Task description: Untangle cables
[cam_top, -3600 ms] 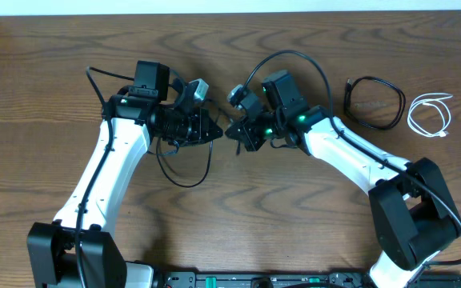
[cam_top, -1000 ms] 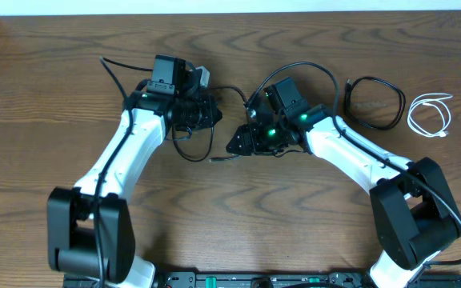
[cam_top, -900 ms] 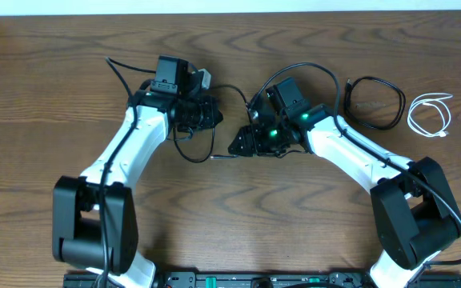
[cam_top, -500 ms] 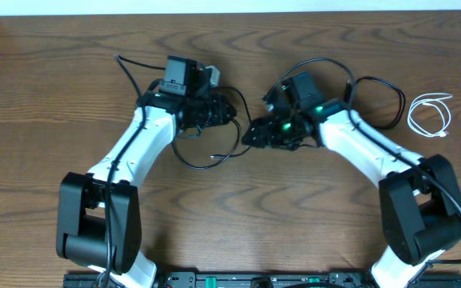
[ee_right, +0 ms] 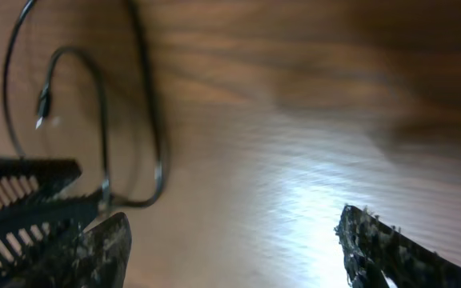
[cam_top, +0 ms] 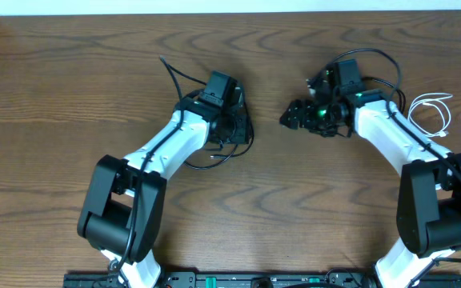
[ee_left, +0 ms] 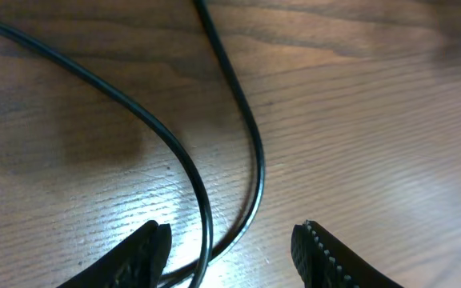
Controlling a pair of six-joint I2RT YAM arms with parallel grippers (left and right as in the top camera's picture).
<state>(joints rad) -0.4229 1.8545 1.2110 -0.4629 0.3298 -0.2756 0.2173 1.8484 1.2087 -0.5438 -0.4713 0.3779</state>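
Note:
A thin black cable (cam_top: 214, 158) lies in loose loops on the wooden table under my left gripper (cam_top: 238, 130). In the left wrist view two strands of the black cable (ee_left: 260, 164) run across the wood and pass between the spread fingers of the left gripper (ee_left: 230, 256), which is open and holds nothing. My right gripper (cam_top: 289, 118) is open and empty, a hand's width to the right of that cable. The right wrist view shows the right gripper (ee_right: 230, 248) over bare wood, with the cable's loop (ee_right: 157, 136) and its plug end (ee_right: 42, 108) ahead of it. A white cable (cam_top: 430, 108) lies coiled at the far right.
The right arm's own thicker black wire (cam_top: 374, 58) arches over its wrist near the back. The left gripper's ribbed fingers (ee_right: 22, 192) show at the left edge of the right wrist view. The table's back edge (cam_top: 230, 11) runs along the top.
Both grippers have opened and the left one has let go of the black cable. The left gripper slid right; the right arm pulled away to the right and back.

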